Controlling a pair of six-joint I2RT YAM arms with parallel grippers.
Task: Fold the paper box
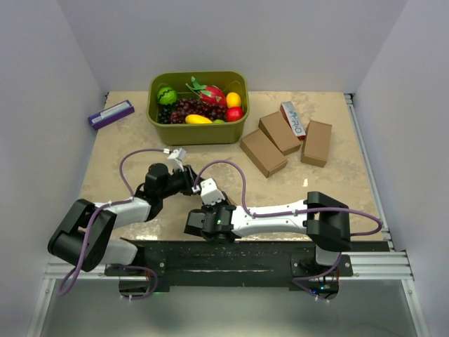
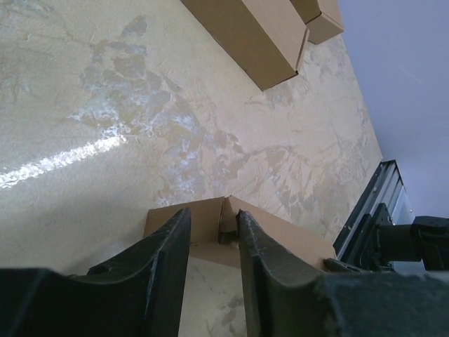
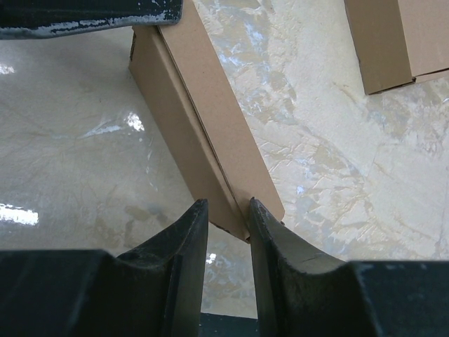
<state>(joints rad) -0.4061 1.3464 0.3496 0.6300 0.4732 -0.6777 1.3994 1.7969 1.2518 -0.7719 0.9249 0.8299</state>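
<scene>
The paper box [image 3: 203, 119] is a slim plain brown carton lying low over the beige table between the two arms. My right gripper [image 3: 226, 209] is part open at its near end, with a fingertip on each side of the corner. My left gripper [image 2: 210, 219] is closing on the other end, its fingers [image 2: 168, 260] astride the box [image 2: 203, 228] where a small flap meets a corner. In the top view both grippers meet near the table's front middle, left [image 1: 185, 180] and right [image 1: 206, 199], and they hide the box.
Three folded brown cartons [image 1: 264, 152] [image 1: 280, 132] [image 1: 317, 142] lie at the right rear beside a white-and-red lettered carton [image 1: 295, 119]. A green basket [image 1: 198, 133] of fruit stands at the back middle. A purple-and-white box [image 1: 111, 114] lies at the back left.
</scene>
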